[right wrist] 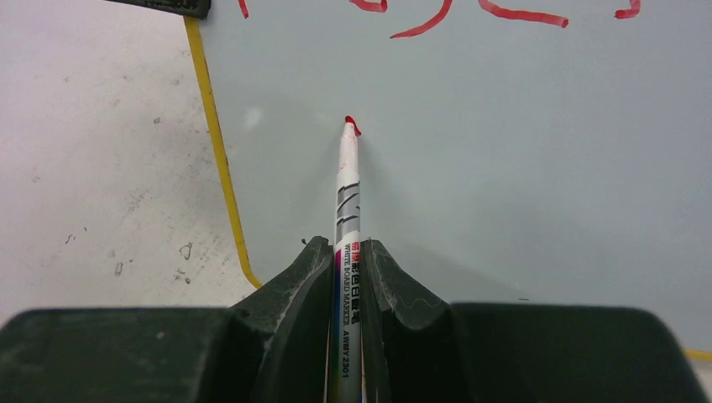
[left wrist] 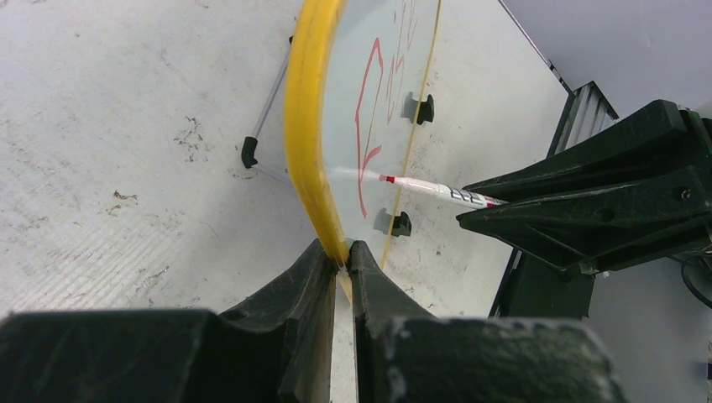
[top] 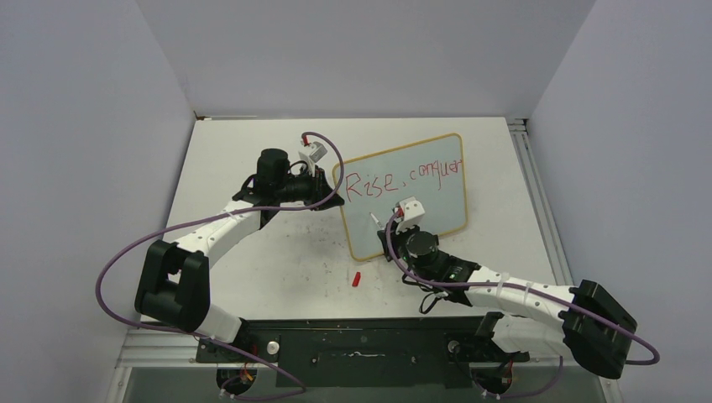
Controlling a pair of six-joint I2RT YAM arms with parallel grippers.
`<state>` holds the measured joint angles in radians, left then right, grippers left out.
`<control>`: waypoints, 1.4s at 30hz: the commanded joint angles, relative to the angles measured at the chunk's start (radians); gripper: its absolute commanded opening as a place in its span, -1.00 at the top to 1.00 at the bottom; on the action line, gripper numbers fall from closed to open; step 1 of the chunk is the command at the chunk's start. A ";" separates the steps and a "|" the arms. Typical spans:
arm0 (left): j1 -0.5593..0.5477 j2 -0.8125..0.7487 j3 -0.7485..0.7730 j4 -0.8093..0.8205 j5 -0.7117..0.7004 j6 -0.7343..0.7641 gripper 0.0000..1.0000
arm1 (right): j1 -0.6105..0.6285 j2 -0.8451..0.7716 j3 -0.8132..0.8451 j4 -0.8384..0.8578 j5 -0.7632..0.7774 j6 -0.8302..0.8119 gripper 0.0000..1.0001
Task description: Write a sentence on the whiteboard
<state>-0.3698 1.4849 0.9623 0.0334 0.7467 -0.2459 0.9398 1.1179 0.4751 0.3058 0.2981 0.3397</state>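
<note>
The whiteboard (top: 437, 210) stands tilted mid-table, with a pale surface and a yellow-wood frame. Red lettering (top: 403, 178) in one line reads "Rise, conquer". My left gripper (top: 329, 186) is shut on the board's left frame edge, as the left wrist view (left wrist: 346, 252) shows. My right gripper (top: 390, 228) is shut on a white marker (right wrist: 347, 193) with a red tip. The tip is at the bare board surface (right wrist: 504, 151) below the lettering (right wrist: 437, 17), near the left frame. The marker also shows in the left wrist view (left wrist: 428, 189).
A red marker cap (top: 356, 279) lies on the table in front of the board. Two black clip feet (left wrist: 400, 223) and a thin stand leg (left wrist: 260, 126) hold the board. A metal rail (top: 529, 185) runs along the table's right edge.
</note>
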 commanded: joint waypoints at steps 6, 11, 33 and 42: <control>0.003 -0.034 0.036 0.026 0.027 0.022 1.00 | 0.024 0.020 0.019 0.019 -0.020 -0.004 0.89; 0.003 -0.035 0.036 0.025 0.027 0.022 1.00 | 0.035 0.000 -0.005 -0.001 0.000 0.016 0.89; 0.003 -0.038 0.035 0.026 0.027 0.021 1.00 | 0.141 -0.063 -0.088 -0.135 0.046 0.134 0.89; 0.003 -0.037 0.034 0.025 0.028 0.020 1.00 | 0.203 -0.101 0.003 -0.174 0.117 0.105 0.89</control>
<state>-0.3695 1.4849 0.9623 0.0277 0.7479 -0.2447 1.1233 1.0401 0.4065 0.1200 0.3496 0.4576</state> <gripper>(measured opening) 0.088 0.152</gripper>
